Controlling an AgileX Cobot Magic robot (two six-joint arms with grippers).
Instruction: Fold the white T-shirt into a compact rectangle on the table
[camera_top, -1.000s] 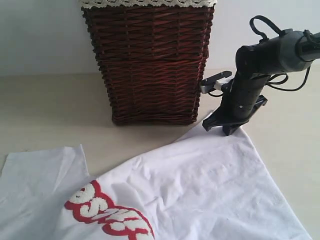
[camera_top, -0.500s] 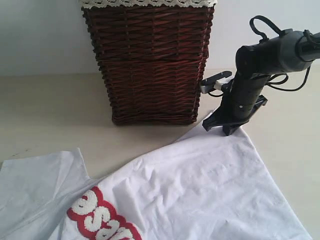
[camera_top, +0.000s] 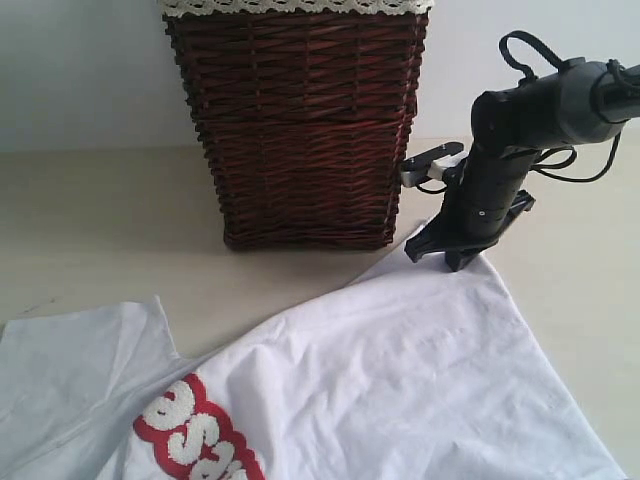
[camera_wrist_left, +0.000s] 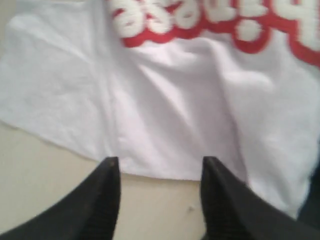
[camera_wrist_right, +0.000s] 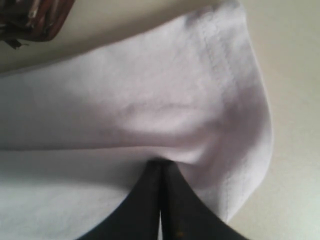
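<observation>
Right pincer (camera_top: 447, 257) was pressed together on a far corner of the white T-shirt (camera_top: 400, 380). Cloth puckered right at the tips in the right wrist view, and the black fingers (camera_wrist_right: 142, 210) were shut with no gap showing between them. Corner was pinched low, at or just off the tabletop (camera_top: 100, 230); couldn't tell which. Right arm (camera_top: 530, 110) stood at the right edge of the exterior view, angled down, with a cable looped over its top.

Left pincer (camera_wrist_left: 159, 167) was spread, nothing between its two dark fingers (camera_wrist_left: 107, 200). Tips hung over bare tabletop just beside the shirt's edge, not on the cloth as far as the left wrist view showed. That view was soft, but the tips were well above the surface.

Shirt lay spread on the tabletop, mostly flat with shallow wrinkles. It filled the lower part of the exterior view from the pinched corner down to the near edge. Red band (camera_top: 190, 435) with fuzzy white letters faced up near the bottom left, partly cut off by the frame. One short sleeve (camera_top: 80, 365) lay to the left of it, slightly rumpled.

Dark brown wicker basket (camera_top: 300, 130) stood upright on the tabletop behind the shirt, near the middle, with a pale lace liner (camera_top: 295, 6) over its rim. Shirt's far edge ran close to the basket's base; contact couldn't be told. Right pincer sat near the basket's lower right corner, apart from it.
</observation>
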